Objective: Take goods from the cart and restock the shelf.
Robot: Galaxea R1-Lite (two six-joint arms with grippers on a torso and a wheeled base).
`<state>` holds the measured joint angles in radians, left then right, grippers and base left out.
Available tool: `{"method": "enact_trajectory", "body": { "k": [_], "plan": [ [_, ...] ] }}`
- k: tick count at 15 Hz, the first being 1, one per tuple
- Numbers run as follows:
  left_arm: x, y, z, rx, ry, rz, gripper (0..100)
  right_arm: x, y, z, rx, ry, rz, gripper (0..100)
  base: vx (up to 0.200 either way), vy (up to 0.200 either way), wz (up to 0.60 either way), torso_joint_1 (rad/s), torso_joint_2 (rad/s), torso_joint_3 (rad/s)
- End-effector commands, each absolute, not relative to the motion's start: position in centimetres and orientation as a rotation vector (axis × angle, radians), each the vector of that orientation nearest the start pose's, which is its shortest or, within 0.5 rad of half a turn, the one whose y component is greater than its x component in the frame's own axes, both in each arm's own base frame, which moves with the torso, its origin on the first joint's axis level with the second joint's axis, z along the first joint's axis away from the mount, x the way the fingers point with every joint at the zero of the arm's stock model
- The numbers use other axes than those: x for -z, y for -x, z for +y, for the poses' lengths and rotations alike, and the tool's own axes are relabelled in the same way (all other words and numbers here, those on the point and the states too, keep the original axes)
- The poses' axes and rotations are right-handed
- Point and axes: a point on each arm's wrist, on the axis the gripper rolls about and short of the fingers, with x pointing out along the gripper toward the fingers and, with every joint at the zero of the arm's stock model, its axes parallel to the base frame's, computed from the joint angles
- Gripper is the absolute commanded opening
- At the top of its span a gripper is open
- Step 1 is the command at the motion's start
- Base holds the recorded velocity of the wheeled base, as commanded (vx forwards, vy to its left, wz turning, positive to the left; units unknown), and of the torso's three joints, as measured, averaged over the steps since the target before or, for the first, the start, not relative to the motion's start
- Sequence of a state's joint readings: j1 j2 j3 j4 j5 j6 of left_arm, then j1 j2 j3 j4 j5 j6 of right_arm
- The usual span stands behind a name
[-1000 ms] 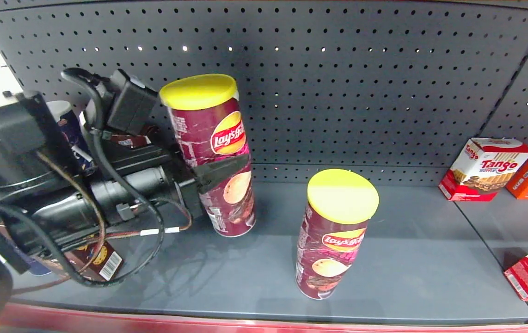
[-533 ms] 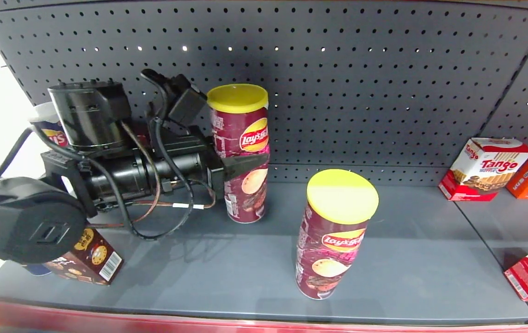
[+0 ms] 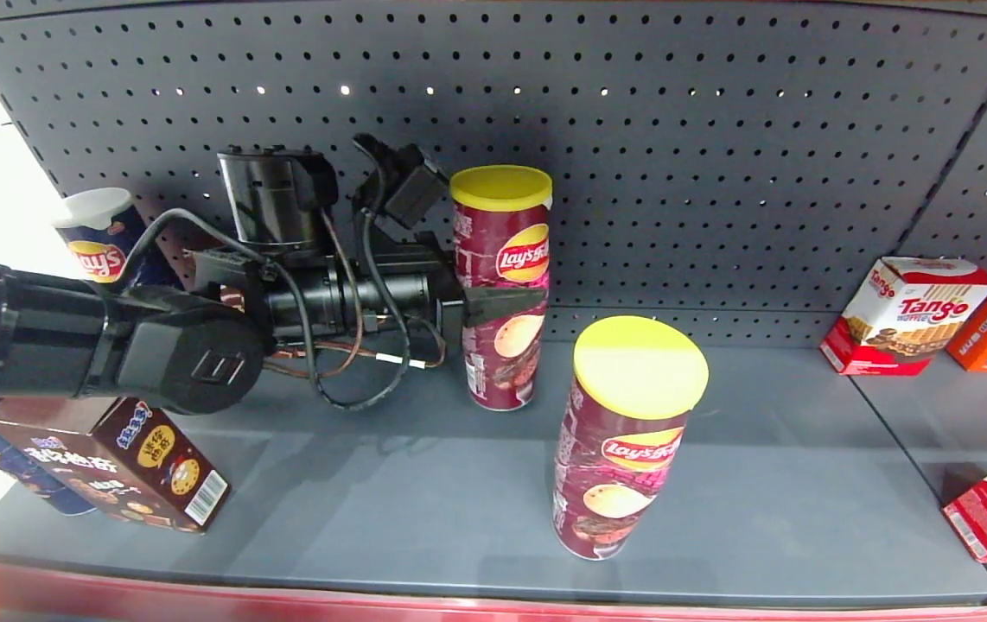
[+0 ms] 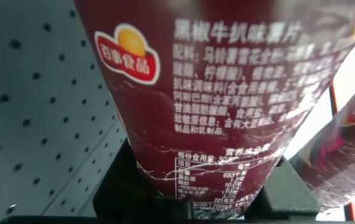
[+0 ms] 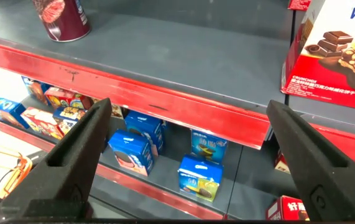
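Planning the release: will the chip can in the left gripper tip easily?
Probably: the chip can is tall and narrow. Likely stiff, as the left gripper clamps it without visible denting. Round, so it would roll if toppled.

Shop, pegboard-backed shelf (image 3: pixel 787 484), chip canisters (image 3: pixel 623 441), snack boxes (image 3: pixel 906 315) on display

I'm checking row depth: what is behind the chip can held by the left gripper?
The perforated back panel stands behind the chip can in the left gripper. The can covers the panel right behind it, hiding any gap.
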<state>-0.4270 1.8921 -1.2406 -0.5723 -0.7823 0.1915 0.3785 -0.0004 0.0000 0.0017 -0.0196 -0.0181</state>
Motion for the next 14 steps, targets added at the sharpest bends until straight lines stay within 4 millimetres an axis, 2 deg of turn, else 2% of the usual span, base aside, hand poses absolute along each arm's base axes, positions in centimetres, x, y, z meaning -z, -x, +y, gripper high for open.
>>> {"method": "enact_trajectory", "body": {
  "k": [1, 7, 14],
  "plan": [
    [-22.2, -34.8, -17.7, 1.231, -0.15, -0.022, 0, -7.5, 2.1, -0.9, -0.359, 0.019, -0.002, 100, 0.0, 0.0, 0.0, 0.0, 0.0, 0.0],
    [-21.4, -37.4, -20.5, 1.268, -0.156, -0.063, 0, -7.5, 2.1, -0.9, -0.359, 0.019, -0.002, 100, 0.0, 0.0, 0.0, 0.0, 0.0, 0.0],
    [-21.0, -38.9, -21.2, 1.265, -0.16, -0.082, 0, -7.5, 2.1, -0.9, -0.359, 0.019, -0.002, 100, 0.0, 0.0, 0.0, 0.0, 0.0, 0.0]
  ]
}}
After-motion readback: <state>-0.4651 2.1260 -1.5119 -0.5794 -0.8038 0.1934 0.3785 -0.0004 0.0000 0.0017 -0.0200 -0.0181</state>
